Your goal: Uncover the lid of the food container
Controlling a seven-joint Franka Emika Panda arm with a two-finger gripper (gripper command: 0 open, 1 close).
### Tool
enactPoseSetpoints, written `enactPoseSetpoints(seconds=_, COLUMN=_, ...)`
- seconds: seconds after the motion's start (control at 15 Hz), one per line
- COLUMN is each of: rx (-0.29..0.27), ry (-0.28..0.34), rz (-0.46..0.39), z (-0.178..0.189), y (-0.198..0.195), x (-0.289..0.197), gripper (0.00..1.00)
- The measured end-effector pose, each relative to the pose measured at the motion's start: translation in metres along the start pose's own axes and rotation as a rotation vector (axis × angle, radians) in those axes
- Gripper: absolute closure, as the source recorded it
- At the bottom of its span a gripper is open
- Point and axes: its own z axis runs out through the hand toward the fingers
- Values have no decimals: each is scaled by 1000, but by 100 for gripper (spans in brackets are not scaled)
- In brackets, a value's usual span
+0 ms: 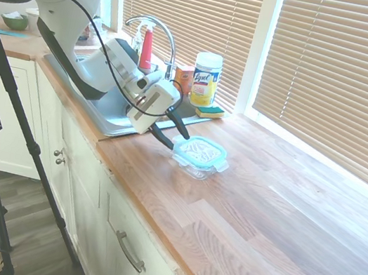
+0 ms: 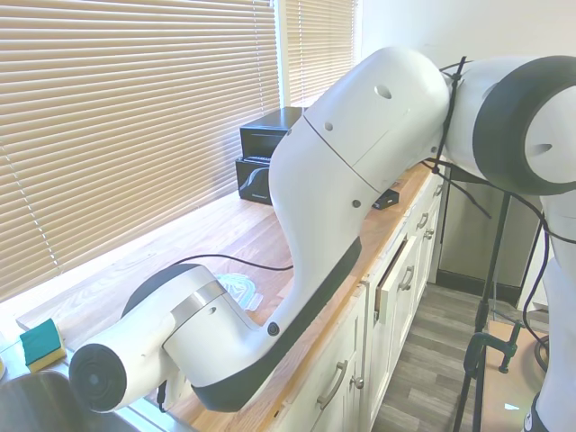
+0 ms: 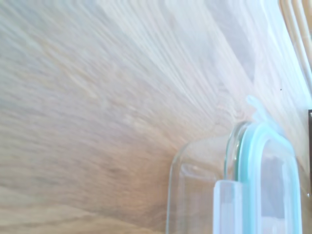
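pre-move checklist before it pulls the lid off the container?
1. Lid seated on the food container: ok, it sits on top, teal rim all around.
2. Gripper at the lid: ok, its dark jaws straddle the edge nearest the sink.
3. Jaws closed on the lid: not yet; first exterior view shows two fingers spread, contact unclear.
4. Clip tabs released: cannot tell; the wrist view shows one tab lying down along the wall and a second sticking out from the lid's far side, the rest are out of sight.
5. Room to lift: ok, the Lysol canister and sponge stand apart, toward the window.
6. Second exterior view: not ok, arm hides most of the lid.
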Motion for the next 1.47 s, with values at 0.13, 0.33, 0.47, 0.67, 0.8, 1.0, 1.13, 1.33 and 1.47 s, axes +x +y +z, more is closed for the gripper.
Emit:
enactPoseSetpoints(seconds=0.13, rx=-7, ry=4, rz=5, z=4, y=2, x=2, gripper=100)
enactPoseSetpoints(seconds=0.33, rx=-10, ry=7, rz=11, z=6, y=3, x=5, gripper=100)
enactPoseSetpoints(seconds=0.47, rx=-4, ry=9, rz=16, z=3, y=2, x=8, gripper=100)
enactPoseSetpoints(seconds=0.67, rx=12, ry=16, rz=28, z=-7, y=-1, x=13, gripper=100)
enactPoseSetpoints(seconds=0.8, rx=15, ry=22, rz=40, z=-11, y=-1, x=19, gripper=100)
enactPoseSetpoints(seconds=1.0, rx=21, ry=32, rz=73, z=-18, y=5, x=35, gripper=100)
enactPoseSetpoints(seconds=1.13, rx=23, ry=41, rz=104, z=-24, y=16, x=49, gripper=100)
enactPoseSetpoints(seconds=1.33, rx=17, ry=46, rz=172, z=-26, y=43, x=78, gripper=100)
enactPoseSetpoints(seconds=1.47, rx=11, ry=28, rz=238, z=-20, y=69, x=101, gripper=100)
